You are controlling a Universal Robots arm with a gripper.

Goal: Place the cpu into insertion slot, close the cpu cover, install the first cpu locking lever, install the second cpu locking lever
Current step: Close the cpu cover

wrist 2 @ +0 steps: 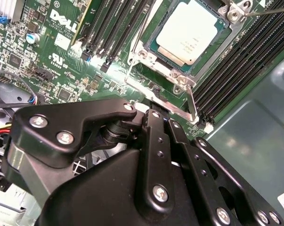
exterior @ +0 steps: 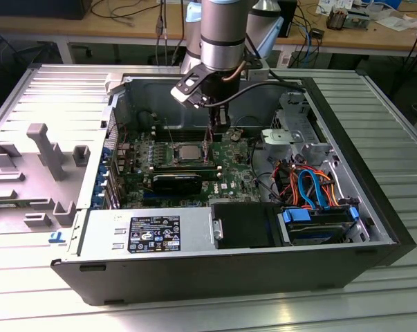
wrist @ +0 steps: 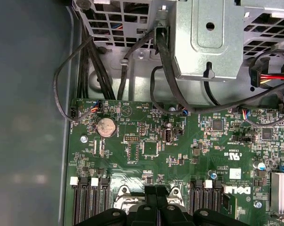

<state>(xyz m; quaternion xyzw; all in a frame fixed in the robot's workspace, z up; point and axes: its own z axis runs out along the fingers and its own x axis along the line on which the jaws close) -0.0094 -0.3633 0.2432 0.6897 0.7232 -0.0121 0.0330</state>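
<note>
The cpu, a silvery square chip, lies flat in its socket on the green motherboard; the exterior view has the cpu at the board's middle. The cpu cover, a thin metal frame, stands raised at the socket's edge. One thin locking lever runs along the socket's side near my fingers; another lever is at the far corner. My gripper sits low at the socket's edge with its black fingers pressed together. In the exterior view the gripper hangs just right of the socket.
Memory slots flank the socket on both sides. A metal drive cage with black cables stands past the board. The power supply and a drive bay with coloured cables fill the case's near side.
</note>
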